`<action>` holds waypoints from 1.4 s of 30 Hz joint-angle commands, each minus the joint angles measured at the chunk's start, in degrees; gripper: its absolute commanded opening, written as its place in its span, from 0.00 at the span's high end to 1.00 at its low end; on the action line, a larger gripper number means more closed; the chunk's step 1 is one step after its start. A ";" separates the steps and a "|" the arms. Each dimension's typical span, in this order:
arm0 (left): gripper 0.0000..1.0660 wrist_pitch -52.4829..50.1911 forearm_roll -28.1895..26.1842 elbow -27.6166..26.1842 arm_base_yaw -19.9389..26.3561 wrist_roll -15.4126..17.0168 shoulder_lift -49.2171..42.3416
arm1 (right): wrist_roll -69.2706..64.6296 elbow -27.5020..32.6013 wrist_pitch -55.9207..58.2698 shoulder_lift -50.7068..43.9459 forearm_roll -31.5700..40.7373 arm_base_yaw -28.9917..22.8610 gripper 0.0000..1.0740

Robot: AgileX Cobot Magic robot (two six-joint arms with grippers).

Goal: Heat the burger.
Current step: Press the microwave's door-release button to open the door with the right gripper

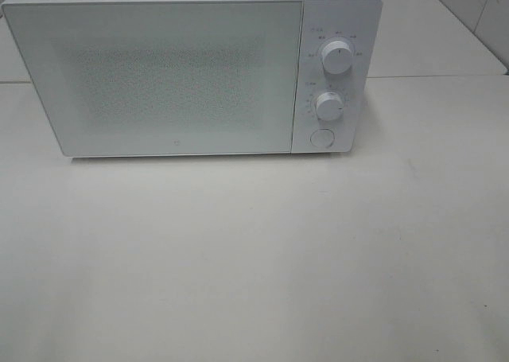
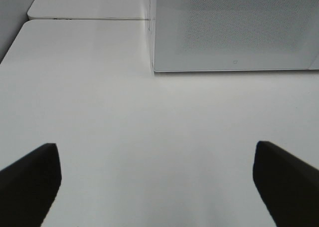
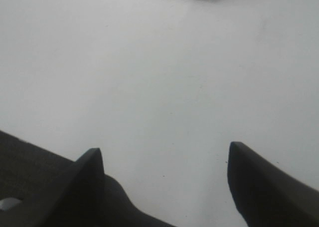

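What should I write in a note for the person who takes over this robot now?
Left claw: open, holding nothing, facing the microwave.
Right claw: open, holding nothing, over the table.
Microwave: on the table, door shut.
Burger: in no view; the door hides the inside.
Done: cannot tell. Left: find the burger, confirm it is inside, start the heating.

Table (image 1: pixel 254 258): white, matte, one seam across the far part
Tiles (image 1: pixel 487 10): pale, far right corner
Light: soft, even
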State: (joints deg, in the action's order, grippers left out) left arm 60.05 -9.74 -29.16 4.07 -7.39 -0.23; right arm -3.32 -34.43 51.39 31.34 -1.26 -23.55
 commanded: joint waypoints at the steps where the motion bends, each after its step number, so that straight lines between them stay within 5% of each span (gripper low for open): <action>1: 0.04 -0.52 -0.29 0.23 -0.11 -0.06 -1.20 | 0.06 0.29 1.55 -5.10 -0.23 5.10 0.39; 9: 0.04 -0.52 -0.29 0.23 -0.11 -0.06 -1.20 | 0.06 0.34 2.98 -16.62 -0.97 12.95 0.39; 24: 0.04 -0.52 -0.29 0.23 -0.11 -0.06 -1.20 | -0.80 5.61 6.07 -32.83 -4.53 13.64 0.39; 42: 0.04 -0.52 -0.23 0.23 -0.11 -0.06 -1.15 | -1.60 5.61 6.07 -33.06 -5.16 13.64 0.39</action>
State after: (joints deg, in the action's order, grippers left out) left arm 60.05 -9.74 -29.16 4.07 -7.39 -0.23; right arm -4.53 -28.99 57.47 -0.29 -5.90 -10.37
